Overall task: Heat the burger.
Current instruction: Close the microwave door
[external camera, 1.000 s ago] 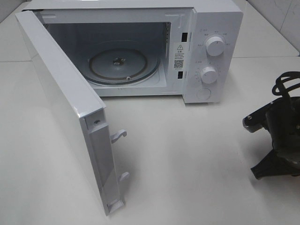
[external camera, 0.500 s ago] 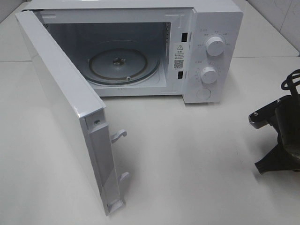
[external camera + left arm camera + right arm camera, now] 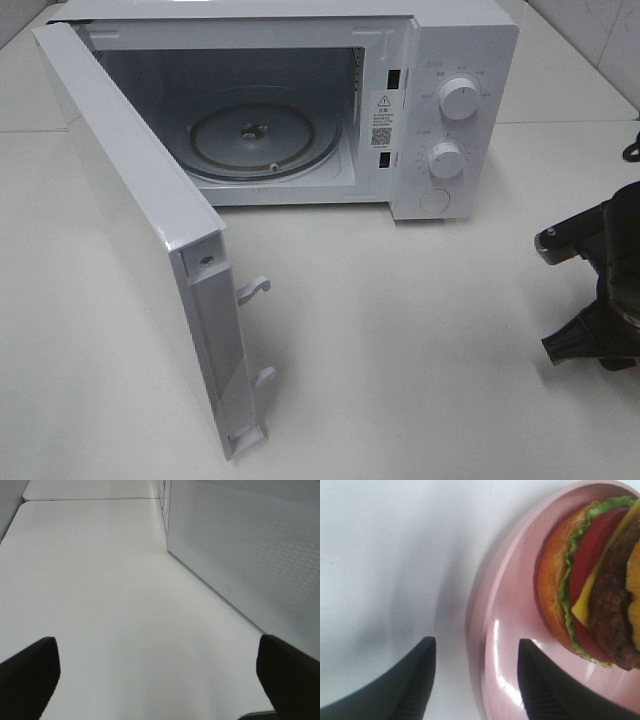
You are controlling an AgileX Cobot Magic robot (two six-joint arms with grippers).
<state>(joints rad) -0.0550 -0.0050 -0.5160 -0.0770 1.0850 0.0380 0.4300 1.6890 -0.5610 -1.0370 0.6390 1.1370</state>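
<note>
Plainly layered burger [image 3: 600, 590], golden-brown bun

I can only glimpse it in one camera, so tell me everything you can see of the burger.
The burger shows only in the right wrist view and is cut off at the picture's edge. A golden-brown bun, green lettuce, a red tomato slice, yellow cheese and a dark patty show as layers. It looks glossy, perhaps a model. It sits on a shiny pink plate. The right hand straddles the plate's rim, not touching the burger.
</note>
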